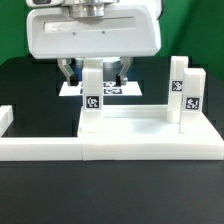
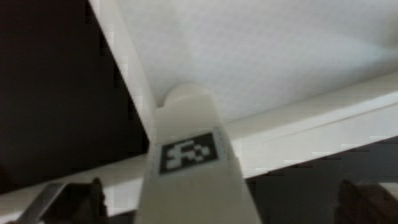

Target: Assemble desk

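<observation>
Nearest the lens: long low white plastic border rail [image 1: 40, 150] across the middle of the table, white shallow rectangular plastic desk top [image 1: 150, 130] butted against it. Three short square white tagged legs stand on the top: two [image 1: 186, 90] at its right rear corner, one [image 1: 91, 92] at left rear. My pincer [image 1: 93, 72] straddles the left leg [image 2: 192, 150]; fingers [image 2: 71, 200] look clear of it, so I'd call it released. Step in hand: seating that leg. Next: regrip and twist it home, keeping it upright.
</observation>
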Controlling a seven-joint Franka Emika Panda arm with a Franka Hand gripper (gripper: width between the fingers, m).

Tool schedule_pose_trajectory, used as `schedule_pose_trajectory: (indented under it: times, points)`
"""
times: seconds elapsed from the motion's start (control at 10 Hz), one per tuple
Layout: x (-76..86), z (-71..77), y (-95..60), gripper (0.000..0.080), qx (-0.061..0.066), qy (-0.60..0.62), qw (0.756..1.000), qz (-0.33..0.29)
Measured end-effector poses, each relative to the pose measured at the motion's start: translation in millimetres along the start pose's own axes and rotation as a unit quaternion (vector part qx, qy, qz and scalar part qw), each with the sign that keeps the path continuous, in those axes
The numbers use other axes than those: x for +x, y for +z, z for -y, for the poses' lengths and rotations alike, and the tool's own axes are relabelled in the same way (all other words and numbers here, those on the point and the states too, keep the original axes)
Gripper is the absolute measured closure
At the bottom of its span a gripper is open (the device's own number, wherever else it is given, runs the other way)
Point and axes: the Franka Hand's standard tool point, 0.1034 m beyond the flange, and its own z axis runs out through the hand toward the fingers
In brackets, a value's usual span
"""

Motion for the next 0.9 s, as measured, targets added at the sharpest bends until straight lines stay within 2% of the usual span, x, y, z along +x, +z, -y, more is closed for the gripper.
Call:
schedule_pose_trajectory:
  times: [0.1,0.2,0.3,0.4,0.5,0.6,0.8,0.9]
  points:
    - [-0.9,-0.5,2.5,0.0150,0.000,0.014,1.000,-0.003]
    - [-1.2,-0.5,2.7,0.0258,0.000,0.019,1.000,-0.002]
    - [-0.7,-1.8,2.4,0.0425,0.000,0.035,0.999,-0.003]
    - [-0.6,-6.5,2.5,0.0425,-0.003,0.071,0.997,-0.003]
    - [-0.6,-7.4,3.0,0.0505,-0.003,0.109,0.994,-0.002]
    - [-0.6,-7.8,3.0,0.0505,-0.003,0.132,0.991,-0.003]
    - [-1.0,-10.2,3.1,0.0505,-0.003,0.309,0.951,-0.002]
    - [-4.1,-9.3,4.0,0.0505,0.006,0.424,0.905,0.011]
